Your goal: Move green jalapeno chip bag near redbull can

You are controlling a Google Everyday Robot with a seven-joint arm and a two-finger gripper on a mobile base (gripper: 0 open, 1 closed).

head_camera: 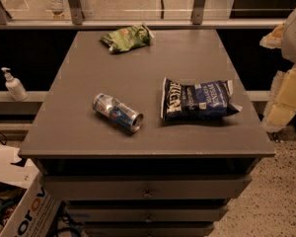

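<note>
In the camera view, the green jalapeno chip bag (127,37) lies at the far edge of the table (187,58), a little left of centre. The redbull can (118,113) lies on its side toward the near left, well apart from the bag. A dark-blue chip bag (200,100) lies to the right of the can. The gripper (281,107) hangs beyond the table's right edge, touching nothing; it is spread wide open. By my reading the task is barely begun: the reach, the grasp and the carry toward the can all remain.
</note>
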